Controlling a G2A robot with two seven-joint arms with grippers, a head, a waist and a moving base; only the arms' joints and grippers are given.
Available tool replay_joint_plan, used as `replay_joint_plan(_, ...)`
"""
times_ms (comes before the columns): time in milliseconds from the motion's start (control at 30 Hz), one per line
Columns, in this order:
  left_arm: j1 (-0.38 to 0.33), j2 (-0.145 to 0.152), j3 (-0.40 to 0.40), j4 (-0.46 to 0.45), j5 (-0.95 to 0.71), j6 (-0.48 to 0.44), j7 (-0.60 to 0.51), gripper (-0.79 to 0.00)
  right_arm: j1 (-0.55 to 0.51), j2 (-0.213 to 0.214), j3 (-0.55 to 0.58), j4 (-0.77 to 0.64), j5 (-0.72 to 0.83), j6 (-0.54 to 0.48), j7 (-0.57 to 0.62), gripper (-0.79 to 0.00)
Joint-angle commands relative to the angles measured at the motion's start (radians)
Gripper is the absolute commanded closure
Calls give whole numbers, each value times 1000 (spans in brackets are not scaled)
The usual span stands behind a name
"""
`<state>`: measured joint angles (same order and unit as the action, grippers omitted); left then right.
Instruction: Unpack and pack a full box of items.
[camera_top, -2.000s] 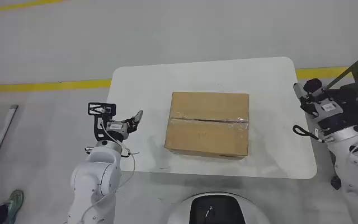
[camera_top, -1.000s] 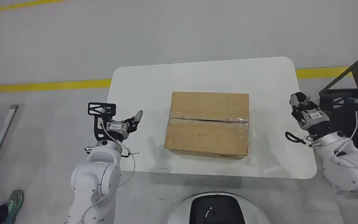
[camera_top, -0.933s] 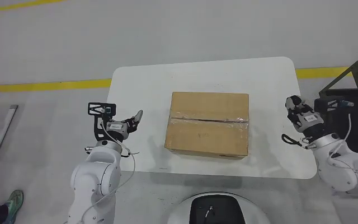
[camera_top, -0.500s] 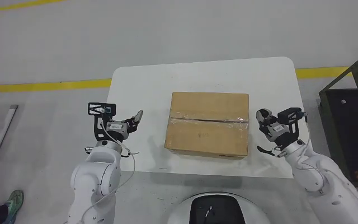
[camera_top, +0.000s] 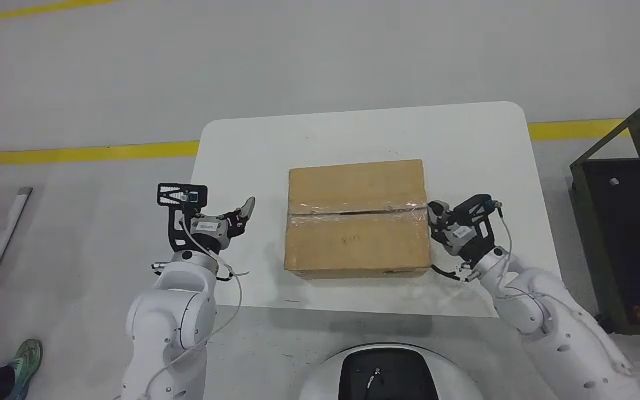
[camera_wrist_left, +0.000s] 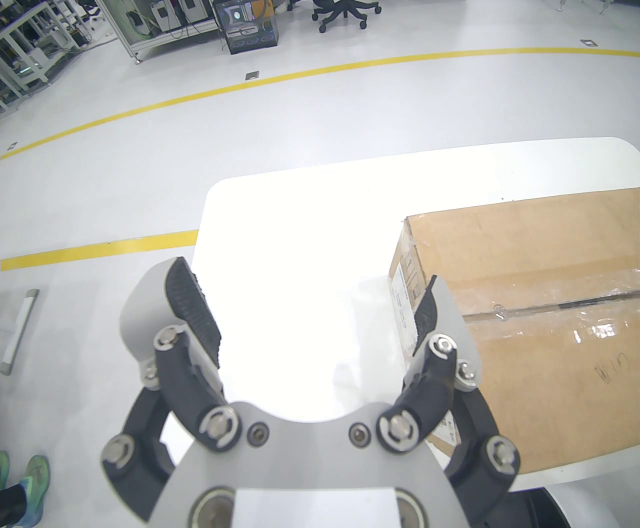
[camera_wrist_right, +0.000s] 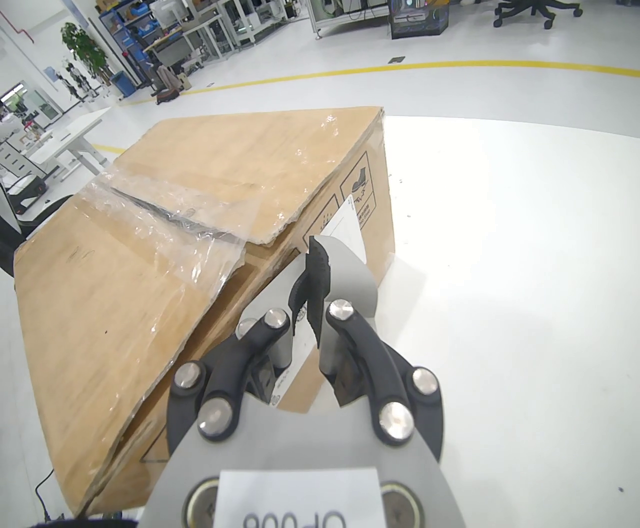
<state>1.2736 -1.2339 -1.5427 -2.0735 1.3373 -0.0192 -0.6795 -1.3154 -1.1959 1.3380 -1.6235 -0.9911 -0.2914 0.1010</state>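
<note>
Brown cardboard box (camera_top: 355, 218), taped shut at the middle of the white table (camera_top: 250, 150), seems at the opening step: closed right gripper (camera_wrist_right: 317, 265) touches its end wall, open left gripper (camera_wrist_left: 305, 277) hovers apart, so parting the taped flaps (camera_wrist_right: 165, 200) likely comes next.

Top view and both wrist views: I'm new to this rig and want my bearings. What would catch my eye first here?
A big cardboard box sits in the middle of the white table, its top flaps shut under crinkled clear tape. The right hand, shut, is close by the box's right end face, below a ragged flap edge. The left hand is open over the table off the box's left end, holding nothing.
</note>
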Motion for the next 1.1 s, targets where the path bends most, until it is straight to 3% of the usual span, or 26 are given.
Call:
replay_joint_plan(0, 0, 0, 0, 0, 0, 0, 0, -785, 9, -1, -7, 8, -2, 0, 1, 0)
replay_joint_plan(267, 0, 0, 0, 0, 0, 0, 0, -785, 16, -2, -5, 14, -14, -1, -9, 0)
replay_joint_plan(500, -1, 0, 19, -20, -2, -33, 30, -785, -66, 11, 142, -78, 62, 60, -20, 0)
replay_joint_plan(833, -95, -8, 206, -80, -67, -158, -36, -785, -177, 26, 286, -147, 56, 49, -33, 0)
replay_joint_plan(967, -125, -17, 286, -76, -158, -153, -96, -785, -200, 25, 296, -138, 93, 37, -33, 0)
replay_joint_plan(1067, -128, -17, 290, -77, -164, -150, -101, -785, -193, 24, 270, -126, 84, 29, -29, 0)
